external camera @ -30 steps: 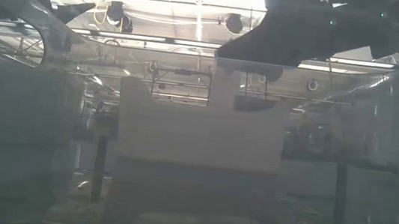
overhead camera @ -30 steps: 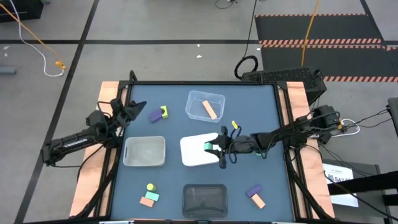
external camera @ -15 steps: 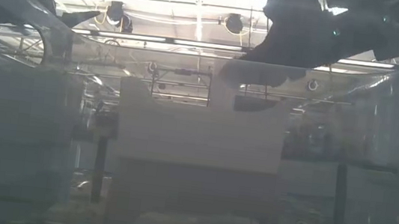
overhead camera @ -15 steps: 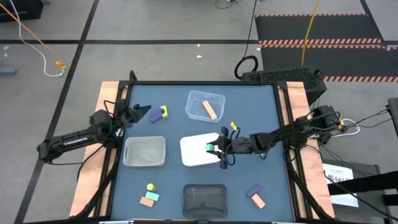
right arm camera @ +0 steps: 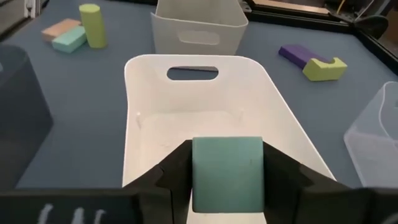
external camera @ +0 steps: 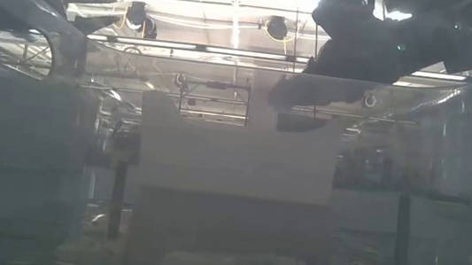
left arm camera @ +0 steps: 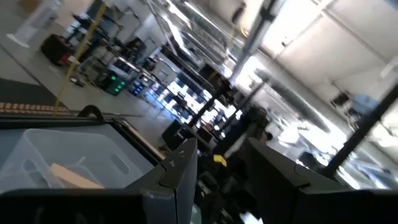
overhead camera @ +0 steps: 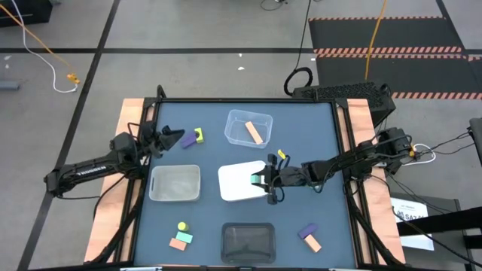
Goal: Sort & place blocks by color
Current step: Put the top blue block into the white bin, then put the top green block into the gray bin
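Observation:
My right gripper hovers over the right part of the white bin and is shut on a mint-teal block. My left gripper is open near the table's far left, just left of a purple block and a yellow-green block, which lie side by side on the table. The left wrist view looks over them at the room. A salmon-orange bar lies in the clear bin. My right gripper pinches the mint-teal block by two opposite side faces, one finger on each. The fingers reach roughly level from the table's right side. The block is lifted clear above the white bin's floor.
A translucent bin stands left of the white one and a dark bin at the near edge. A yellow-green cylinder, teal and salmon blocks lie near left. Purple and orange blocks lie near right.
My left gripper has moved a little toward the table's right, closing on the purple and yellow-green blocks, still open. My right gripper stays over the white bin with the teal block held.

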